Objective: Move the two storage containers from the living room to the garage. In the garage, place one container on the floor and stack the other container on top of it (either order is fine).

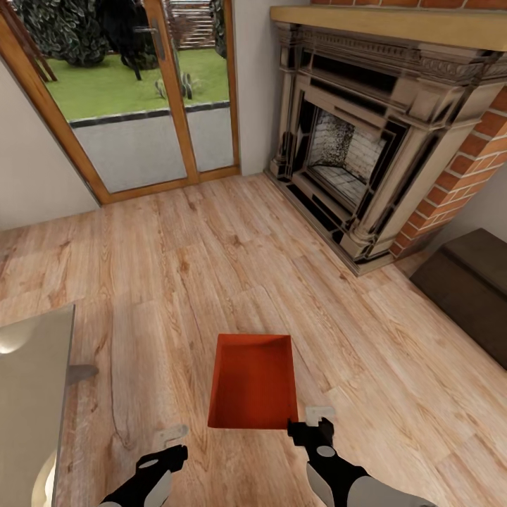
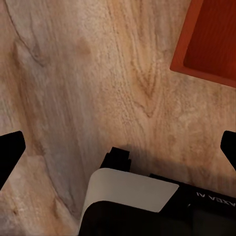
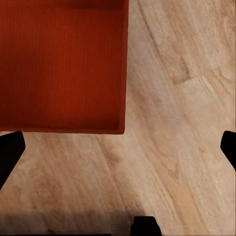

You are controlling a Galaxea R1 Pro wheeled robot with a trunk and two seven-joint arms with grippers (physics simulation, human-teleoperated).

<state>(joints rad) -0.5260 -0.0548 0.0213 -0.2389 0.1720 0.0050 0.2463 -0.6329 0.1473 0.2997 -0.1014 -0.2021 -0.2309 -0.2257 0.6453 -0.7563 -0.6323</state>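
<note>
One orange-red storage container (image 1: 253,384) sits open side up on the light wood floor (image 1: 211,267) of the living room, directly ahead of the robot and centred between its two arms. This placement allows each arm to reach one side wall.

The left gripper (image 1: 171,442) hovers just beside the container's near left corner, not touching it. In the left wrist view its fingers sit wide apart at the frame edges with bare planks between them, and the container corner lies off to one side.

The right gripper (image 1: 313,421) is also spread open. It sits at the near right corner, close to the rim; contact cannot be confirmed.

The fireplace (image 1: 352,141) and glass doors (image 1: 141,91) stand well apart from the container. Judged status: pre-grasp alignment, container not yet lifted.
</note>
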